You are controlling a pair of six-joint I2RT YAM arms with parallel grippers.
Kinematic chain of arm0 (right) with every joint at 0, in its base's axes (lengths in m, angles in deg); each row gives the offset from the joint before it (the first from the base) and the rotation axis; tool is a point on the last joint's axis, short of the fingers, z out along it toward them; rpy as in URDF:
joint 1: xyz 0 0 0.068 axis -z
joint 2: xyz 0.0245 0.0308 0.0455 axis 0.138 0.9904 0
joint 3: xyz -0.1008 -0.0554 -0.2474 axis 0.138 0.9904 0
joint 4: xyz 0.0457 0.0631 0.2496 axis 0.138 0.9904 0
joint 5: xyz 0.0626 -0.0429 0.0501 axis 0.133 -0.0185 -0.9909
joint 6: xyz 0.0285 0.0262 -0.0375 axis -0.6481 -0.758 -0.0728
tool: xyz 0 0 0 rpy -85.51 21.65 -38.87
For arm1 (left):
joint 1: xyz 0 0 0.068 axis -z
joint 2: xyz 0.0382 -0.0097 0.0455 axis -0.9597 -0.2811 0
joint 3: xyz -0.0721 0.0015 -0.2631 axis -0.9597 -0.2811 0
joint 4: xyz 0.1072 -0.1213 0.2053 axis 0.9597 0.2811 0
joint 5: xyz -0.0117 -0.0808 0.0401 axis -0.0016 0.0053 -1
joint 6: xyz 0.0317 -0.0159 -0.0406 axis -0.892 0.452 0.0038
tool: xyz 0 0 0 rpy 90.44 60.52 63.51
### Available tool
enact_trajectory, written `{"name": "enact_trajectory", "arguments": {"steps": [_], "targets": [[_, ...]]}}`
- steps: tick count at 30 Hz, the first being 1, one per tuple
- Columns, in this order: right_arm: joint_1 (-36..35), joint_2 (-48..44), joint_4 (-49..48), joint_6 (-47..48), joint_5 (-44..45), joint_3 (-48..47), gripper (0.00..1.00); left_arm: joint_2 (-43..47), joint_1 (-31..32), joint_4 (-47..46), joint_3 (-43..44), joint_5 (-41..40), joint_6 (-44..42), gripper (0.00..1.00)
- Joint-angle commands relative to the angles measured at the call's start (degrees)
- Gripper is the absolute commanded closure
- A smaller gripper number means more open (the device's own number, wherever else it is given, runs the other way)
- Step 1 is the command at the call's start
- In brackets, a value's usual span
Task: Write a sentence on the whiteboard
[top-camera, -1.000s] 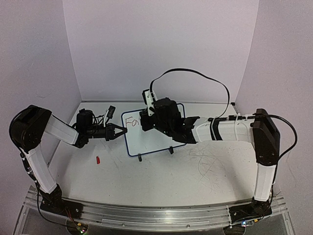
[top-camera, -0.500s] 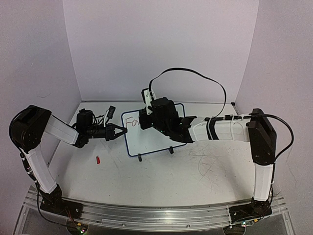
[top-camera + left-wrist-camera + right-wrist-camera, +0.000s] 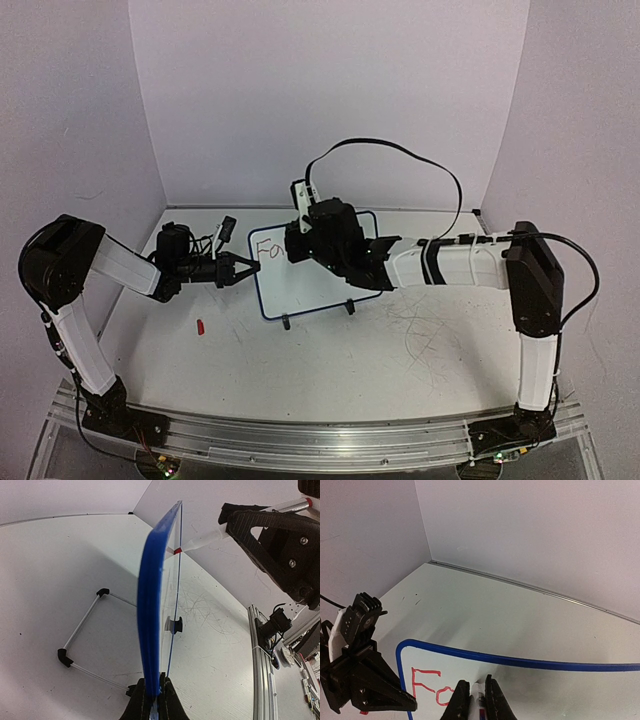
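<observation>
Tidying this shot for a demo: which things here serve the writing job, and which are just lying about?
In use: whiteboard, red lettering, marker, left gripper, right gripper.
Lying about: small red piece, tabletop scribbles.

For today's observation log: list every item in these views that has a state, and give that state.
whiteboard: upright, one edge clamped
sentence: unfinished, about two letters written
marker: gripped, tip touching whiteboard
left end effector: shut on whiteboard
right end effector: shut on marker
</observation>
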State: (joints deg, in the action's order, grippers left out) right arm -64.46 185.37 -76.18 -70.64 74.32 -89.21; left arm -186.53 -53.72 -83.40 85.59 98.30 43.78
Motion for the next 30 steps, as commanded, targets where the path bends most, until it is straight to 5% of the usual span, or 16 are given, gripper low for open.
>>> {"name": "enact_trajectory", "arguments": {"steps": [1,18,30], "targets": [[0.3,1.4,1.0,-0.9,2.3,-3.0,1.00,0.7,0.7,2.7,1.5,-2.5,-2.9,1.00],[0.3,2.2,3.9,-1.2,2.9,-4.7,1.00,0.7,0.7,3.0,1.5,-2.7,-3.1,1.00],[0.0,-4.6,-2.6,-2.4,-2.5,4.3,1.00,1.0,0.8,3.2,1.4,-2.8,-3.2,1.00]]}}
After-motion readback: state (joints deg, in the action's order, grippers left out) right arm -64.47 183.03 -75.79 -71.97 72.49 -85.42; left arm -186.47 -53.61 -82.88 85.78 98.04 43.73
